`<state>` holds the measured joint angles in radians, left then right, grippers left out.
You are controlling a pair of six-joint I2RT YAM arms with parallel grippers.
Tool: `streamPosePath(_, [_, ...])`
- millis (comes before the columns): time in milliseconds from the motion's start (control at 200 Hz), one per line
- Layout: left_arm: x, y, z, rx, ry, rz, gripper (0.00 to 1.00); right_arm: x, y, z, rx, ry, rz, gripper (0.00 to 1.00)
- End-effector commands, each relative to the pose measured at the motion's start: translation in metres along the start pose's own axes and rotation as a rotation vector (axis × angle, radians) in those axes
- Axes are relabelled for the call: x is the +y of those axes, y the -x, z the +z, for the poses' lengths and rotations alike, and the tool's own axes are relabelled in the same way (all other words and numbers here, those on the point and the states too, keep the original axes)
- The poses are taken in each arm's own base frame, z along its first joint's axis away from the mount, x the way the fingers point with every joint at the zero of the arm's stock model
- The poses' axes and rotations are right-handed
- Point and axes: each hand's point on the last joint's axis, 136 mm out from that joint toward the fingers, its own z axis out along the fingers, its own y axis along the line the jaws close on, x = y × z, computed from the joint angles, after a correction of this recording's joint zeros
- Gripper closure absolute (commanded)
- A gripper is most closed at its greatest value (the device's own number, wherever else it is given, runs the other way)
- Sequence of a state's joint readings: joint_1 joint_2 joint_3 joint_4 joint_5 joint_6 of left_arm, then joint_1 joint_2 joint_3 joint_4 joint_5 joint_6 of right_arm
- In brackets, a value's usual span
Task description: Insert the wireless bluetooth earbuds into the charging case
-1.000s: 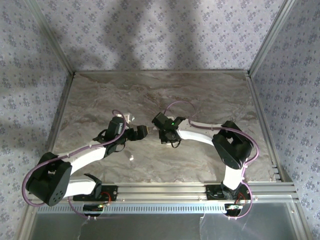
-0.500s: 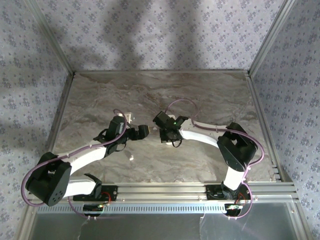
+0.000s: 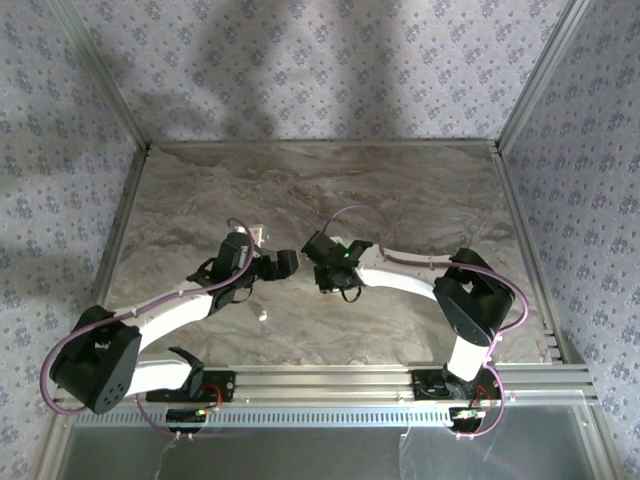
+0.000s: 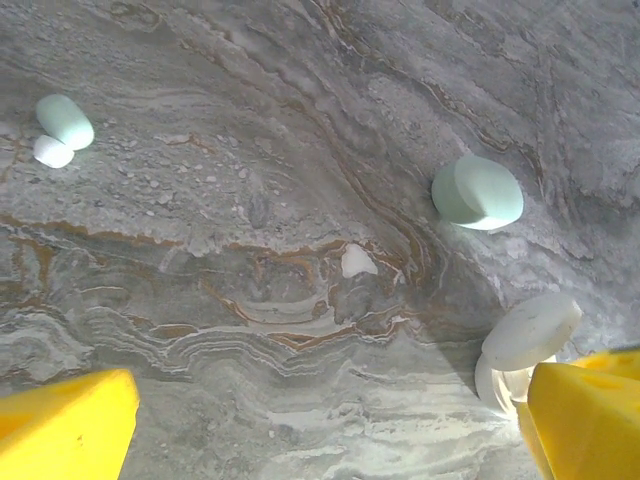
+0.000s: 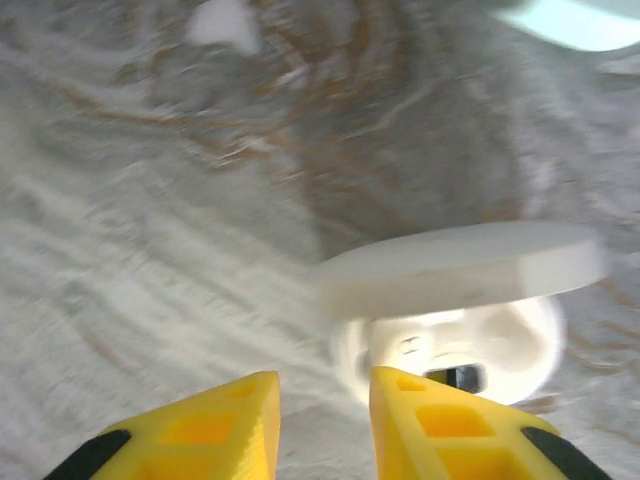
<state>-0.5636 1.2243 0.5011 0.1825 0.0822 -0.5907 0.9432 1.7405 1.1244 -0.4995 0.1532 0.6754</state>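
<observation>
The charging case (image 5: 450, 345) stands open on the marble, its flat lid (image 5: 465, 268) lifted above the white base. My right gripper (image 5: 325, 405) sits just in front of it, jaws a little apart with nothing between them; its right finger (image 5: 440, 425) overlaps the base's near rim. In the left wrist view the same open case (image 4: 528, 335) lies beside my right-hand yellow finger (image 4: 585, 420). My left gripper (image 4: 330, 425) is wide open and empty. The white spot on the table ahead of it is a flat patch of the marble's pattern; it appears blurred in the right wrist view.
A closed pale oval case (image 4: 478, 192) rests farther out, and an oval piece (image 4: 65, 120) with a small white bit (image 4: 52, 152) lies at the far left. In the top view both grippers, left (image 3: 285, 263) and right (image 3: 325, 272), meet mid-table; a white speck (image 3: 263, 316) lies nearer.
My right gripper's jaws have parted slightly, and the right arm has shifted a little toward the near edge. The left arm has hardly moved.
</observation>
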Motion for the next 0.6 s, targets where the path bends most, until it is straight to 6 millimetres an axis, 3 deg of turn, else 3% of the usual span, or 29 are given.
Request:
streamPosePath(0, [0.014, 0.022, -0.017, -0.096, 0.058, -0.016, 0.00, 0.031, 0.010, -0.013, -0.036, 0.104, -0.026, 0.67])
streamPosePath(380, [0.067, 0.040, -0.054, -0.236, 0.146, -0.187, 0.00, 0.129, -0.005, -0.015, -0.009, 0.335, -0.218, 0.50])
streamPosePath(595, [0.080, 0.041, -0.058, -0.249, 0.156, -0.248, 0.00, 0.150, -0.022, -0.002, -0.002, 0.236, -0.465, 0.43])
